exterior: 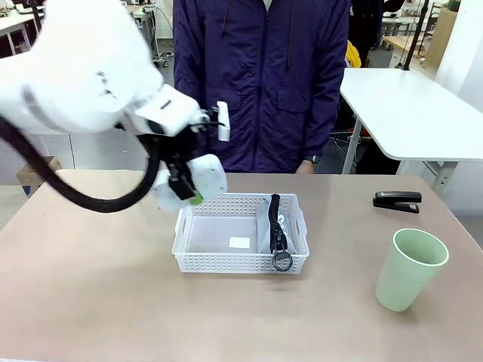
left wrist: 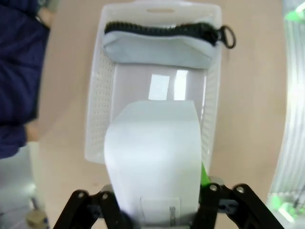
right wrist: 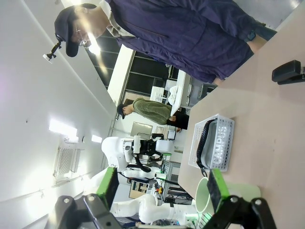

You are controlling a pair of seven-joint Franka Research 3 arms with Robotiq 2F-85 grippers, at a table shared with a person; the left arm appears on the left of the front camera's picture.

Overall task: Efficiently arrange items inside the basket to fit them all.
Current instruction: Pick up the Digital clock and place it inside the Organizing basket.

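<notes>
**Q:** what've you got?

**A:** Front: my left gripper (exterior: 190,192) clamps the box (exterior: 205,177) above the basket (exterior: 226,264)'s left end, with the pouch (exterior: 275,222) inside on the right. Left wrist: box over the basket floor. Right wrist: right gripper (right wrist: 162,188) spread wide, cup (right wrist: 202,202) ahead, pouch print readable.

I look across one light brown table (exterior: 90,286) with a flat top. A white basket (exterior: 226,262) with little holes in its sides sits on it near the middle, with its long side facing me. A black stapler (exterior: 398,201) lies flat on the far right part of the table, well apart from the basket. A pale green cup (exterior: 410,269) stands upright on the right too, nearer to me than the stapler, with its open end up.
</notes>
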